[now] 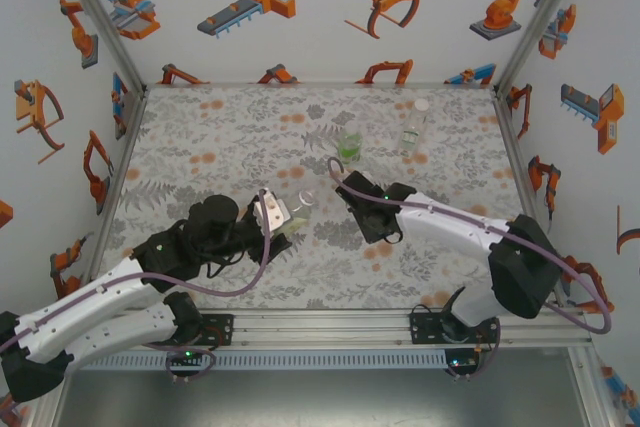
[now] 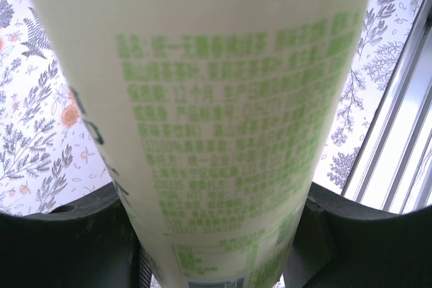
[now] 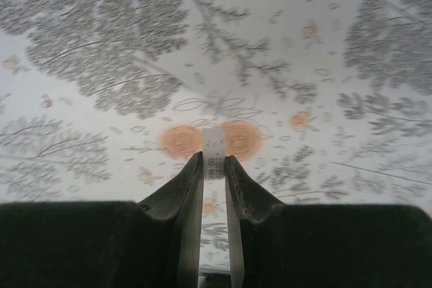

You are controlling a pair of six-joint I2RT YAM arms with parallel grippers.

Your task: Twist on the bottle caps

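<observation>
The top camera sits above and behind the arm bases (image 1: 195,332) and looks down on the whole floral mat (image 1: 200,147) from afar. The left wrist camera faces along the left gripper (image 2: 216,247), very close to a labelled bottle (image 2: 216,99). The right wrist camera looks past the right gripper (image 3: 214,161) and a white cap (image 3: 214,143), close above the mat. All three views share the mat.
</observation>
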